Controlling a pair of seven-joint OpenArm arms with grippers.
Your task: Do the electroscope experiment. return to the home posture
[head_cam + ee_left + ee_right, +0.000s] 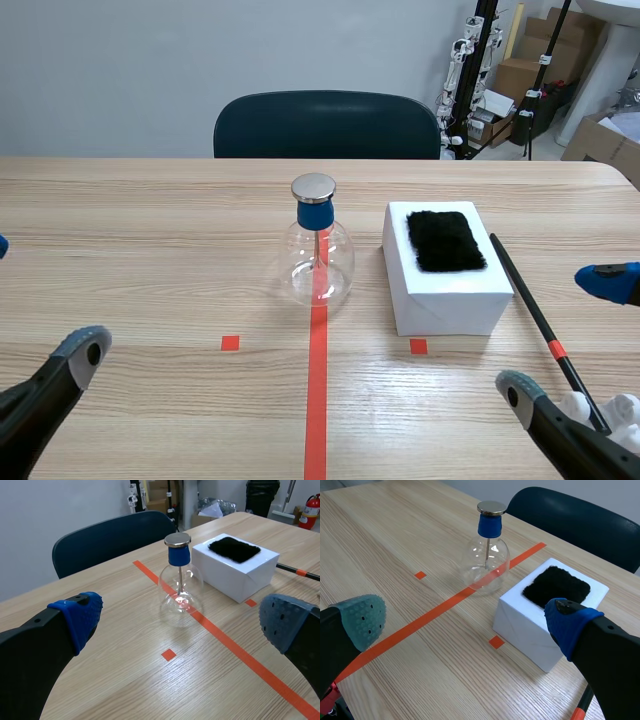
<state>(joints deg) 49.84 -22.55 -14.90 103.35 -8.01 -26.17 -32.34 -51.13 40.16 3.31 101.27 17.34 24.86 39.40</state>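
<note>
Electroscope (pixel 320 250): stood upright on surface (pixel 150 220), beside white box (pixel 450 295).
Left tool (pixel 42 298): released, fingers apart.
Right tool (pixel 465 617): released, beside black rod (pixel 525 295).

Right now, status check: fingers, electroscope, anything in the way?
Left gripper fingers open, empty. Right gripper fingers open, empty. Electroscope upright on the centre tape line. Black rod lies beside the white box, close to the right arm.

Flask (pixel 320 262) stands mid-desk (pixel 150 260), box (pixel 445 300) just right, rod (pixel 530 300) beside the box; narrow gap between flask and box, open room left.
</note>
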